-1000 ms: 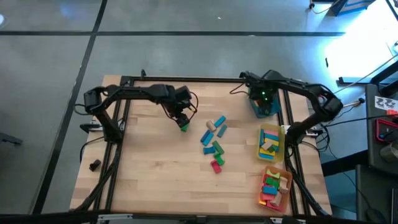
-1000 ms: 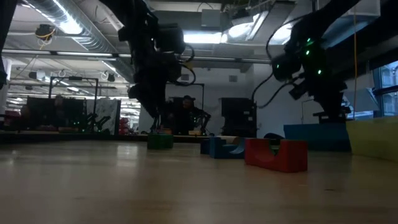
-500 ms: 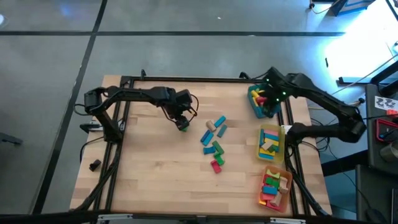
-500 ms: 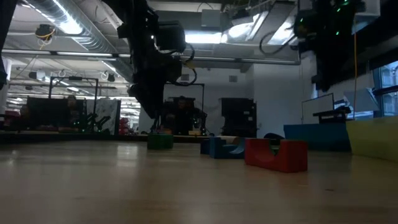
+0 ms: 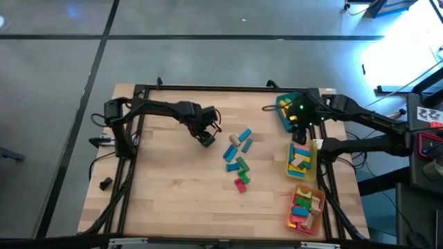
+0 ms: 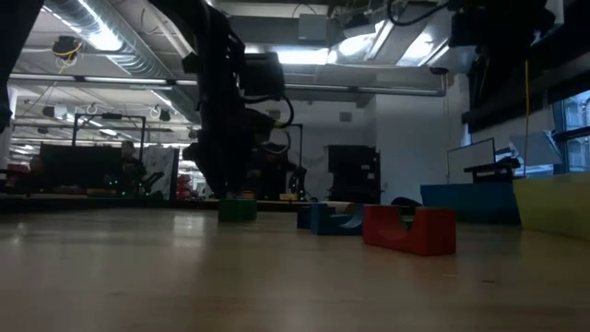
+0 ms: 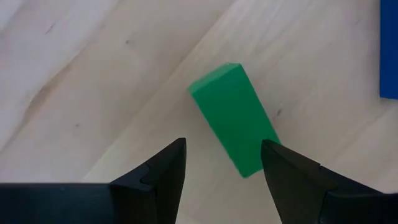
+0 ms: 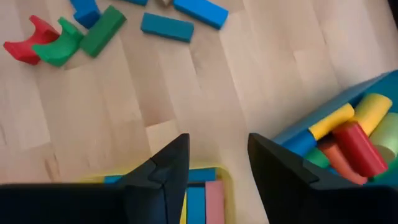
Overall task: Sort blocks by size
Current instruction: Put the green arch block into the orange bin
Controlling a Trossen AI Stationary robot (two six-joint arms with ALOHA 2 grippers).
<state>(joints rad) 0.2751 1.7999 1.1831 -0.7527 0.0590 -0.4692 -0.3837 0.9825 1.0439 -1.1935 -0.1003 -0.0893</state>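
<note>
A green bar-shaped block [image 7: 231, 118] lies flat on the table, left of centre [image 6: 237, 209]. My left gripper [image 5: 206, 137] points down just above it. It is open, with a finger on either side of the block's near end [image 7: 221, 171], and it touches nothing. Several loose blocks [image 5: 238, 156], blue, green, red and plain wood, lie mid-table. My right gripper [image 5: 299, 128] hangs open and empty [image 8: 217, 168] high above the gap between the teal tray [image 5: 284, 117] and the yellow tray [image 5: 313, 160].
The teal tray holds cylinders [image 8: 348, 140], and the yellow tray holds longer bars. An orange tray [image 5: 315, 219] with mixed blocks stands near the front right corner. A dark lump [image 5: 105, 183] sits on the table's left margin, outside the black rail. Bare wood spreads over the near left part.
My left gripper has sunk toward the green block and rolled a little, staying open. My right gripper has risen from over the teal tray, gone toward the near edge and tipped further down. It is now at the upper right of the low view. No block has moved.
</note>
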